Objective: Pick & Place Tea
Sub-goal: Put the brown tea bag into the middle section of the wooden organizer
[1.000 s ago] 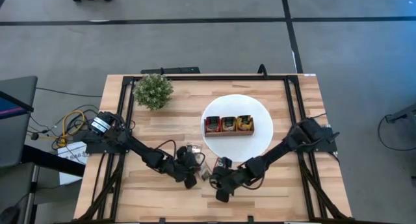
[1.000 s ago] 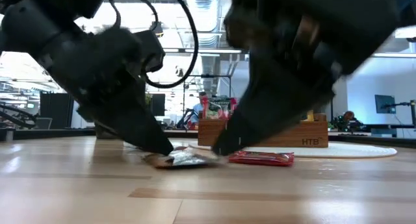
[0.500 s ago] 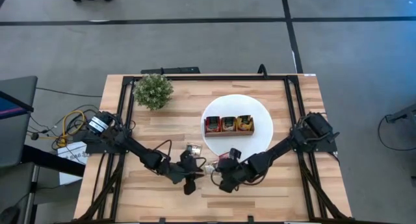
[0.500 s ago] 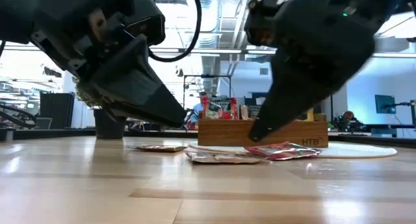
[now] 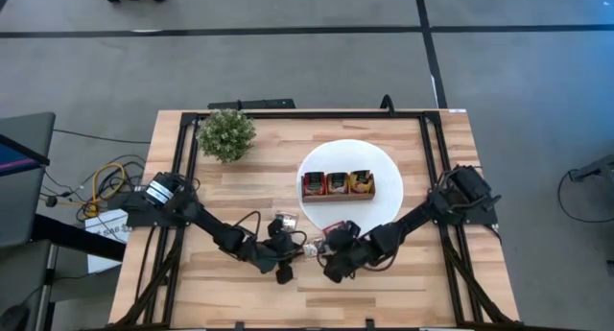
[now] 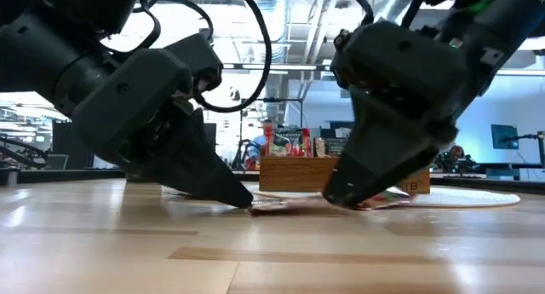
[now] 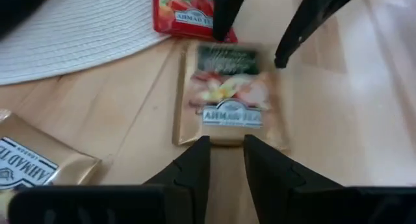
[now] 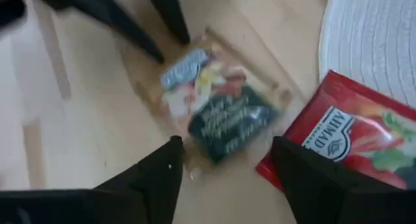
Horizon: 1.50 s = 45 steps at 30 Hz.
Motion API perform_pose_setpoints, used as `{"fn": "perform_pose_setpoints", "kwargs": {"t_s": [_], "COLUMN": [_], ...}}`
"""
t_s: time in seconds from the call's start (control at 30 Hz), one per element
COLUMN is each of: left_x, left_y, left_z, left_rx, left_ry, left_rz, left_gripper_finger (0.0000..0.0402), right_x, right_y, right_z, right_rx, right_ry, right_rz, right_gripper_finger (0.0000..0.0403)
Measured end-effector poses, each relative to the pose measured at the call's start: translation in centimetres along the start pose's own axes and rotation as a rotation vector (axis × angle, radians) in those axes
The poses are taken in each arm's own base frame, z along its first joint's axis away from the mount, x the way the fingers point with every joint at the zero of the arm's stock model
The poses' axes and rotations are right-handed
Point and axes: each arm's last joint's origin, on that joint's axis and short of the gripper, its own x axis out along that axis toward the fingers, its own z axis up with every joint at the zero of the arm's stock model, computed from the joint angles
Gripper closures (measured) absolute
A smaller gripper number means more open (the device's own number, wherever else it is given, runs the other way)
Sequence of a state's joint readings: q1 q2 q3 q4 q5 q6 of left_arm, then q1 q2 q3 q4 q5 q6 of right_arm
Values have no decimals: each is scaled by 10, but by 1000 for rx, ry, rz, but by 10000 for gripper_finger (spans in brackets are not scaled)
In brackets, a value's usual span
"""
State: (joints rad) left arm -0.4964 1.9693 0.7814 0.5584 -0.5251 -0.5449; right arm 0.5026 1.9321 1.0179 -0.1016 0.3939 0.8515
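Grey floor crossed by dark tape lines surrounds your light wooden bench, which sits in a black frame, and from bench height you look past it into a bright workshop with ceiling ducting, shelving and a monitor off to one side. On the planks you've got a small green plant at the far left corner, and a round white plate carrying a wooden tray with sachets standing up in its three compartments. Both arms reach in low toward the near middle of the bench. Your left end effector sits just short of a gold sachet lying flat on the wood, its fingers narrowly parted and gripping nothing. Your right end effector comes at that same gold sachet from the opposite side, fingers spread wide and released, nothing between them. A red sachet lies right beside the gold one, its far end overlapping the plate's edge. Another gold sachet lies on the wood close by, off to the side of your left end effector. From bench height, both sets of fingertips are down close to the surface with the flat sachets between them.
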Motion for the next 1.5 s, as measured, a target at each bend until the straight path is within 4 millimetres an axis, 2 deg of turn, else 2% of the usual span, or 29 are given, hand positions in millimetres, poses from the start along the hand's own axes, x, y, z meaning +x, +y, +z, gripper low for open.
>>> {"fn": "perform_pose_setpoints", "kwargs": {"t_s": [0.13, 0.27, 0.4, 0.57, 0.7, 0.83, 0.9, 1.07, 1.17, 1.27, 1.4, 1.5], "left_x": [3, 4, 4, 4, -3, -16, -22, -34, -35, -35, -31, -26], "left_y": [1, 1, 1, 1, -3, -9, -9, -12, -12, -13, -16, -18], "left_z": [0, 1, 1, 1, 5, 15, 18, 22, 22, 22, 21, 17], "left_rx": [3, -2, -5, -5, 8, 16, 28, 52, 51, 42, 31, 54], "left_ry": [9, 10, 11, 11, 13, 4, 8, -6, -14, 0, -11, -27], "left_rz": [-8, -14, -15, -17, -41, -47, -28, 28, 38, 13, -37, -57], "left_gripper_finger": [315, 314, 315, 315, 315, 315, 314, 315, 314, 314, 315, 315], "right_x": [6, 10, 11, 10, 9, 7, -1, -35, -53, -65, -59, -45], "right_y": [-9, -13, -15, -13, -12, -10, -8, 3, 3, 4, 7, 11], "right_z": [-2, 0, 1, -3, -7, -8, -8, 3, 6, 11, 7, -1], "right_rx": [83, 123, 125, 71, 26, -29, -79, -172, -206, -135, -82, -42], "right_ry": [-60, -65, -56, -35, -21, -36, -31, -89, -98, -89, -37, 38], "right_rz": [62, 151, 151, 156, 142, 124, 103, 38, -15, 32, 95, 138], "right_gripper_finger": [174, 202, 253, 338, 395, 399, 401, 402, 402, 400, 387, 349]}}
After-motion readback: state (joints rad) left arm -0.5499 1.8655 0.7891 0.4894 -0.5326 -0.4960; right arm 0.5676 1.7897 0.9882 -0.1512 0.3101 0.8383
